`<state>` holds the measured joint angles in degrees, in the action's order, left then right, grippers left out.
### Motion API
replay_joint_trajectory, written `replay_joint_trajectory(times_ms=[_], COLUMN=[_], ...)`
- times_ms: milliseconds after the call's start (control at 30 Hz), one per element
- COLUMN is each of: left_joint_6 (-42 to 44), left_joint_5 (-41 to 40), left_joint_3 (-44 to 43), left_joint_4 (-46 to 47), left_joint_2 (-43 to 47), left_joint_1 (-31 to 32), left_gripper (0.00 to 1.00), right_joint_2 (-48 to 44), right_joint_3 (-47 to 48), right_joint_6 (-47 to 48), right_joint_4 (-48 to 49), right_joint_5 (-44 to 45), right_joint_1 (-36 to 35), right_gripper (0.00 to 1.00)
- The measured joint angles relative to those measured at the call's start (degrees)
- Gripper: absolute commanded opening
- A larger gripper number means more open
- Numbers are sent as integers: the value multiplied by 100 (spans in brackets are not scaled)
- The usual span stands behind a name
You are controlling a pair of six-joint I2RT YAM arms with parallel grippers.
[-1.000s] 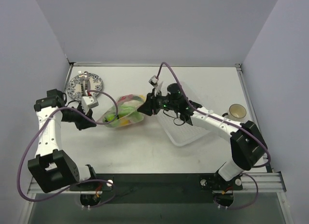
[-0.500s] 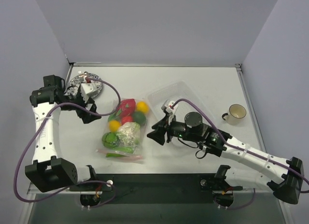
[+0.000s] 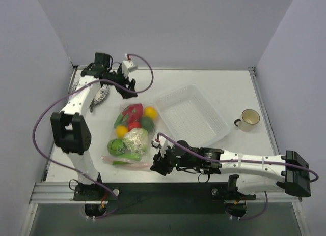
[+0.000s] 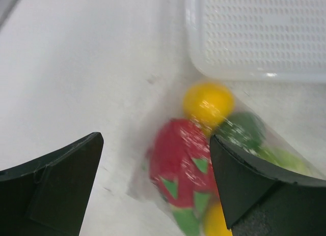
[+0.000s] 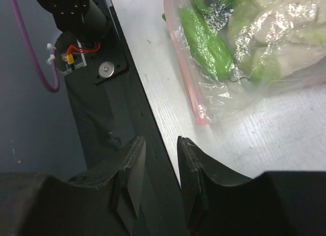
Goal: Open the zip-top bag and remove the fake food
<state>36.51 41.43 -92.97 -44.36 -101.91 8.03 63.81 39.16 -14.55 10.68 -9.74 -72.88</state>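
Step in hand, as I read it: approach to the zip, opening already begun. The zip-top bag (image 3: pixel 131 137) lies flat left of centre in the top view, with its pink zip strip (image 3: pixel 125 161) along the lower edge, and the strip looks open. Most of the fake food (image 3: pixel 135 139) is inside: cauliflower, green pod, red piece, yellow ball (image 3: pixel 150 112). My right gripper (image 3: pixel 155 164) sits low at bottom centre, just beside the right end of the strip. Its wrist view shows the fingers a narrow gap apart with nothing between them, over the dark front rail (image 5: pixel 125 78). My left gripper (image 3: pixel 128 90) hangs at upper left above the bag's far end, fingers wide apart and empty. Next move, in my judgement: the right fingers pinch one lip at the strip's corner, the left takes the other lip or pins the bag, then they pull apart. The thin film may slip. The clear mesh tray (image 3: pixel 191 116) lies right of the bag. No brand, label or writing is legible in any view.
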Motion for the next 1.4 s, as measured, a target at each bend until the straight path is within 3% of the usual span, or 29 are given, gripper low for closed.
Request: replay_joint_trajectory(times_ms=[267, 367, 467, 667, 800, 900, 1133, 1400], left_joint_6=[-55, 52, 328, 1139, 1615, 1958, 2555, 3073], left_joint_5=[94, 160, 208, 306, 597, 669, 619, 267], left_joint_3=[-2999, -3585, -3646, -3510, -3206, -2625, -1145, 341], left_joint_4=[-376, -800, -1366, -2581, -2782, -2839, -2949, -2905], left_joint_2=[-2380, -2988, -3344, -3569, -3467, -3193, -2463, -1412], left_joint_1=[9, 9, 7, -55, -260, -505, -1261, -2369], left_gripper=[97, 91, 81, 79, 65, 61, 39, 26], right_joint_2=[1226, 1799, 2310, 3040, 3340, 3449, 3521, 3884], right_joint_3=[549, 839, 1001, 1069, 1093, 1095, 1255, 2170], right_joint_6=[-22, -59, -179, -490, -597, -627, -535, -162], right_joint_4=[369, 645, 896, 1261, 1344, 1346, 1078, 249], right_joint_5=[-33, -232, -588, -1292, -1565, -1587, -1519, -1419], right_joint_1=[-101, -9, 168, 614, 776, 857, 1331, 1749], right_gripper=[27, 27, 26, 26, 25, 25, 25, 26])
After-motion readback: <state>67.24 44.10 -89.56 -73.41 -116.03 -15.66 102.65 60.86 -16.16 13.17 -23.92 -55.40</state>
